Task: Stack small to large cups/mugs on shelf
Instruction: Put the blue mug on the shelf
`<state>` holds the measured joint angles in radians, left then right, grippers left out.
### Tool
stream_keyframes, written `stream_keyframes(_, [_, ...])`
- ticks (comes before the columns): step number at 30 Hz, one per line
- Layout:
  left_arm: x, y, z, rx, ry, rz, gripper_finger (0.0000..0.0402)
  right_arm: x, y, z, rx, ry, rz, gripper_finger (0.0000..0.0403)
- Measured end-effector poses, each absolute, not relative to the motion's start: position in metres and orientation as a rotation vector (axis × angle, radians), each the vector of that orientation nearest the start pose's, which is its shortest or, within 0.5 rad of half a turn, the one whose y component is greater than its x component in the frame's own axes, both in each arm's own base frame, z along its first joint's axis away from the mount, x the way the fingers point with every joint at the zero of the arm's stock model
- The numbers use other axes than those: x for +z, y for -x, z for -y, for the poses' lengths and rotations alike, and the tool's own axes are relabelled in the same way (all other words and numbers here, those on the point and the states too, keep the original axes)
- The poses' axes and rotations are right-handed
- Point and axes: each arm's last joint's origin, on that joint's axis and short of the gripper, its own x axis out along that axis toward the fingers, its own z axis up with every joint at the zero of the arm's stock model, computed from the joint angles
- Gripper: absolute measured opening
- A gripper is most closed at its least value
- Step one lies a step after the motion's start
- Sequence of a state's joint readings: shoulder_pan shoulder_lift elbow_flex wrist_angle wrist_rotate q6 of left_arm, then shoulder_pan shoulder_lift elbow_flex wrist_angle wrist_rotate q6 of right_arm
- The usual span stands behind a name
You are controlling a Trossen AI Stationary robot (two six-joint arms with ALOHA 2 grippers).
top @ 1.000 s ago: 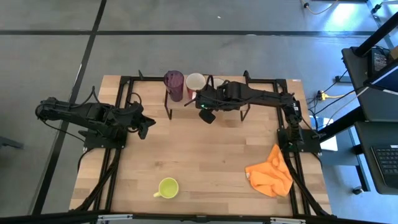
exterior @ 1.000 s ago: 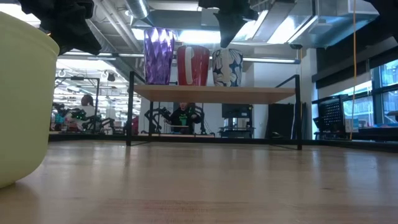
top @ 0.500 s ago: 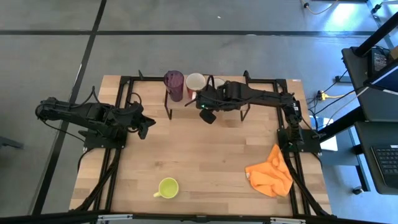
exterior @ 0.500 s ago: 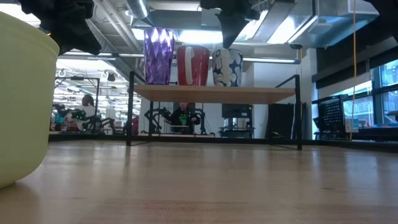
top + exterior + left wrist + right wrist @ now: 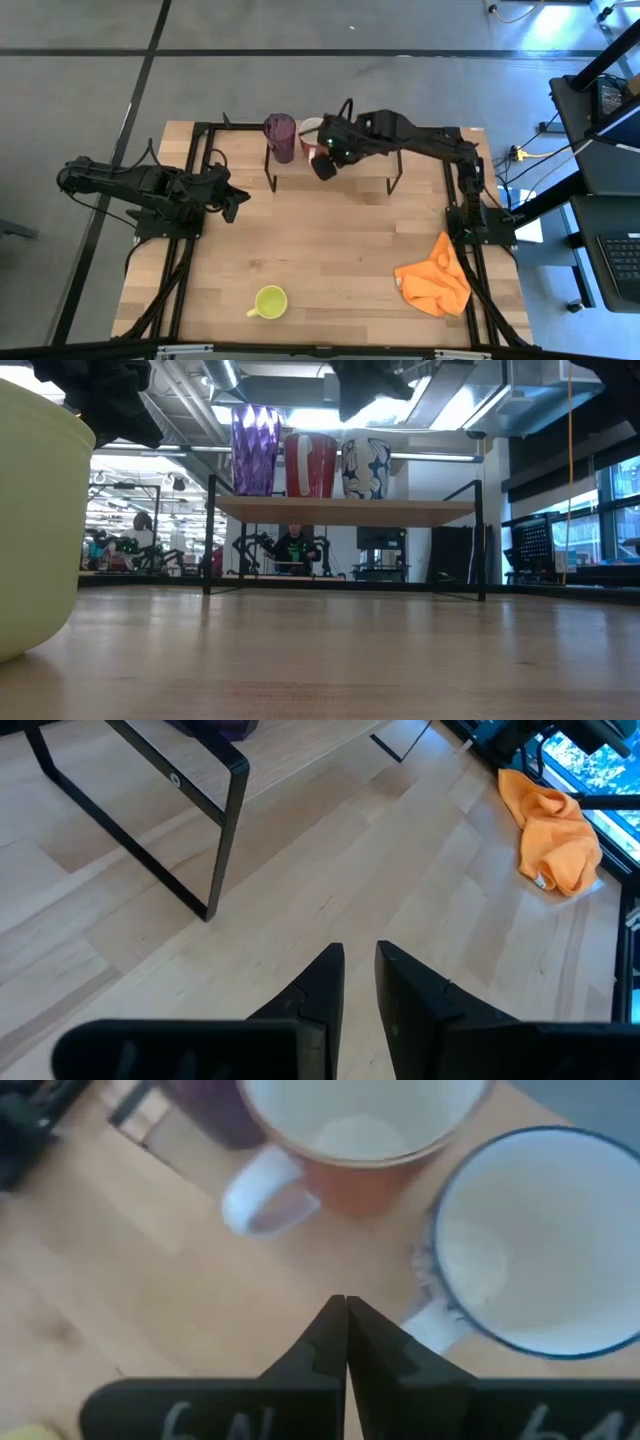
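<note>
The shelf [image 5: 345,510] stands at the table's far side on thin black legs. On it, in a row, stand the purple tumbler [image 5: 255,450], the reddish-brown mug [image 5: 311,465] and the blue-patterned white mug [image 5: 366,468]. The yellow-green mug [image 5: 268,301] rests on its base near the table's front edge. My right gripper [image 5: 346,1305] is shut and holds nothing. It hangs above the shelf's near edge, in front of the reddish-brown mug [image 5: 360,1140] and the patterned mug [image 5: 530,1250]. My left gripper [image 5: 360,970] waits at the table's left, narrowly open with nothing between its fingers.
An orange cloth [image 5: 435,283] lies crumpled at the table's right front. Bare wooden tabletop [image 5: 330,250] spreads between the shelf and the yellow-green mug. The shelf's black leg [image 5: 225,820] stands ahead of my left gripper.
My right gripper has risen and drawn toward the table's far edge and a little left, rolling its wrist as it went. It now hangs over the shelf's near edge by the reddish-brown mug, still shut. The mugs have stayed in place.
</note>
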<state>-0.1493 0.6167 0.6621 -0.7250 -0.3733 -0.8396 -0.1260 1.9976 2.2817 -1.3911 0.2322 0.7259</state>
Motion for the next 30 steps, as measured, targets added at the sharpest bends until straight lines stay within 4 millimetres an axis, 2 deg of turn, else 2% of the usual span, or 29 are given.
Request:
stream_keyframes(3, [0.268, -0.121, 0.007, 0.474, 0.634, -0.521, 0.0055, 0.379, -0.386, 0.063, -0.712, -0.589, -0.968, 0.0010])
stream_keyframes(9, [0.268, -0.121, 0.007, 0.476, 0.630, -0.519, 0.0055, 0.370, -0.384, 0.066, -0.737, -0.516, -1.026, 0.0010])
stream_keyframes(17, [0.268, -0.121, 0.007, 0.475, 0.625, -0.520, 0.0055, 0.370, -0.384, 0.064, -0.775, -0.386, -1.025, 0.0010])
stream_keyframes(30, [0.268, -0.121, 0.007, 0.478, 0.623, -0.518, 0.0055, 0.370, -0.384, 0.061, -0.741, -0.400, -1.041, 0.0010])
